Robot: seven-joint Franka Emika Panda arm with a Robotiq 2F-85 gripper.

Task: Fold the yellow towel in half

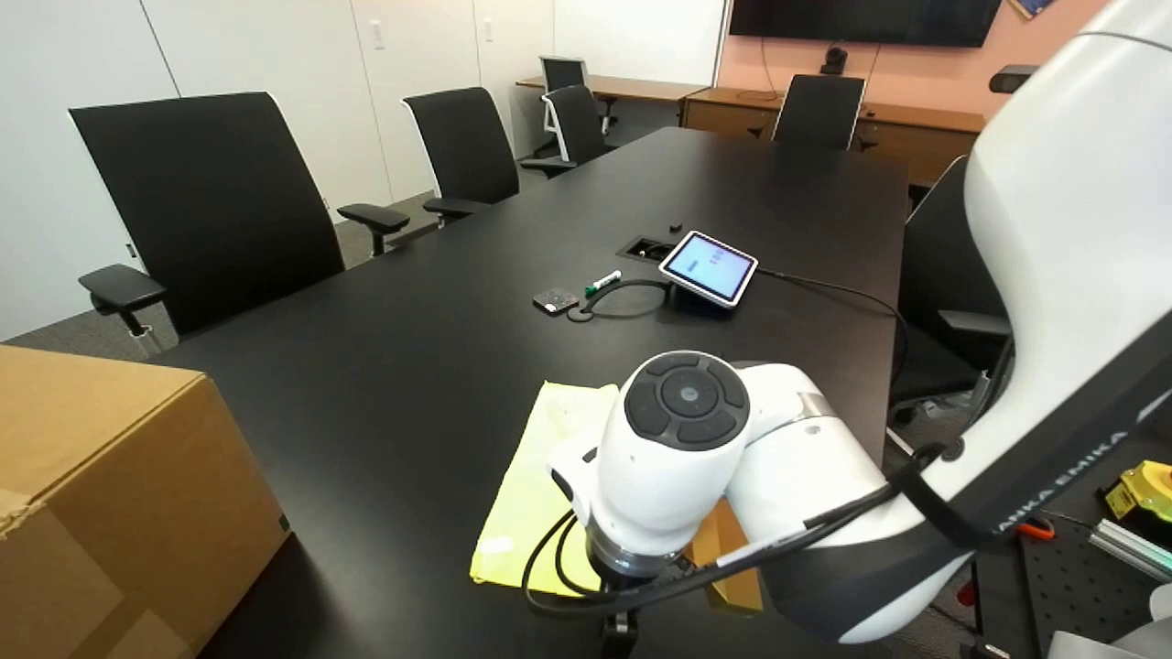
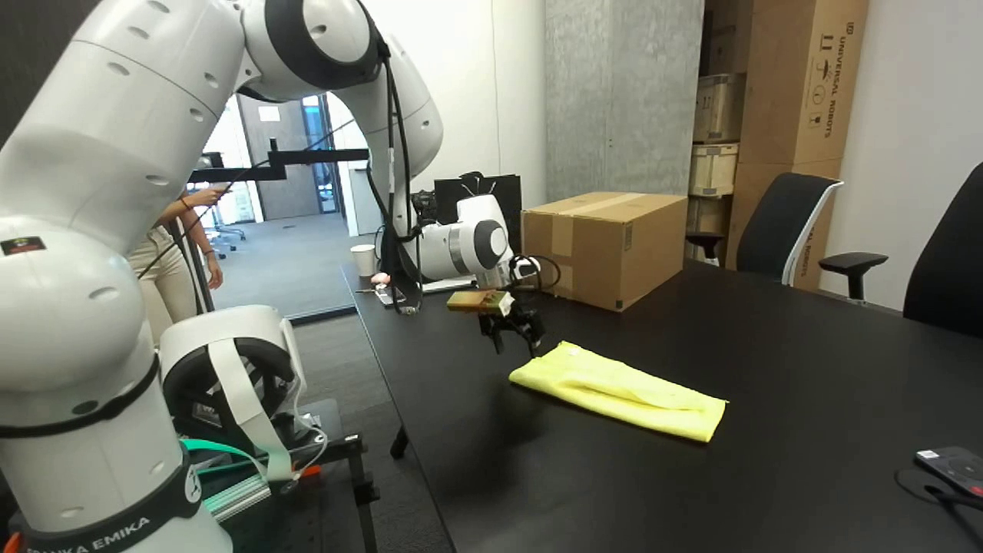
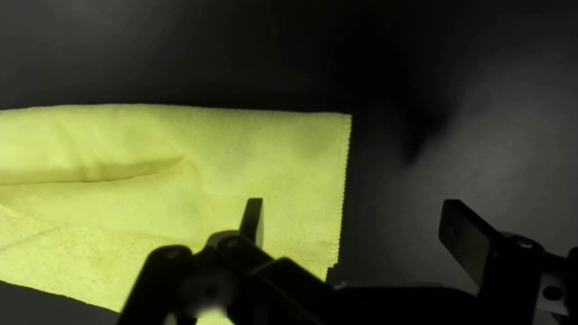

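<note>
Hanging low above the black tabletop (image 2: 806, 476), the gripper (image 3: 352, 201) of a white robot arm (image 1: 1053, 229) is released, its two jaws spread wide with a broad gap between them. In the wrist view, one jaw is over the yellow towel (image 2: 618, 392), and the other is beyond the towel's stitched end, over the tabletop alone. That end of the cloth lies in view between the jaws, not clasped by them. Whether a jaw tip touches the fabric cannot be told.

The towel rests on the tabletop, in from the long edge where the robot's base (image 2: 100, 468) stands. It appears folded over along its length into a strip, pale yellow and plain, with a long wrinkle along its upper layer. The gripper is at the strip's end nearer to a closed, taped cardboard box (image 2: 580, 246).

That box stands on the tabletop near the opposite long edge, where black chairs (image 1: 215, 210) are lined up. In an exterior view, the arm hides part of the towel; past it, toward the tabletop's far edge, a tablet (image 1: 710, 265) with a lit screen sits at a tilt, and a marker (image 1: 602, 282) lies near it. In an exterior view, a white cup (image 2: 364, 259) stands near the long edge on the robot's side, toward the far corner.
</note>
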